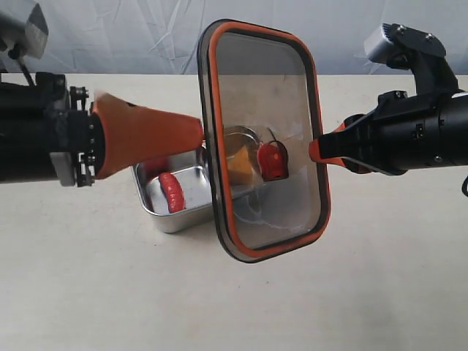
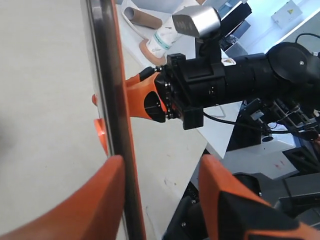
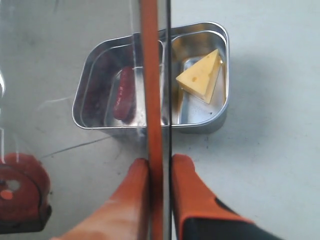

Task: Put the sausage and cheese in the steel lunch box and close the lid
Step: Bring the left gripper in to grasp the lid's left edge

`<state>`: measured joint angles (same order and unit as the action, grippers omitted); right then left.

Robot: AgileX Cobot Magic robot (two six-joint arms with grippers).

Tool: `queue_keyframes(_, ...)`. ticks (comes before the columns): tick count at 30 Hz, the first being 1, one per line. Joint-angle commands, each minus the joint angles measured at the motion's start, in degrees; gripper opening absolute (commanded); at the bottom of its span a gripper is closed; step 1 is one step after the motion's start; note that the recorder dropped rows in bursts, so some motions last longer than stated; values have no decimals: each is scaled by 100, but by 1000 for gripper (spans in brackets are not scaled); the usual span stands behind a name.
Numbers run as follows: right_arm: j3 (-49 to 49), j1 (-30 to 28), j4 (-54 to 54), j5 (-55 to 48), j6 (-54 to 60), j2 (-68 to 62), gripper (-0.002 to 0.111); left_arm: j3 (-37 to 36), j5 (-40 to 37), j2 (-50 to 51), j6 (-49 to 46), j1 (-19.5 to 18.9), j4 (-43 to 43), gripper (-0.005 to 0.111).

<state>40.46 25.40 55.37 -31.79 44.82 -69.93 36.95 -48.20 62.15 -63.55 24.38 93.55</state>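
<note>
Over the box, lid stands lengthwise, perhaps tilted; right gripper clamps it; left gripper gapes.

Beige tbl, white wall.

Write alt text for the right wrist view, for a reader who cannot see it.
Two orange fingers pinch the lid edge-on above the steel lunch box, which holds the sausage in one compartment and the cheese in the other.
</note>
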Motion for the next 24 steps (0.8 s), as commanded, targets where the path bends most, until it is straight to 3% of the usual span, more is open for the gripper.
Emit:
queue_keyframes(1, -7, 1, 56, 55, 22, 46, -1, 190, 78, 294, -333, 176, 362, 45)
queue_keyframes(14, -7, 204, 18, 116, 22, 46, -1, 302, 322, 772, -1072, 672, 640, 45)
queue_keyframes(24, -7, 204, 19, 206, -1, 46, -1, 455, 488, 772, -1420, 672, 640, 45)
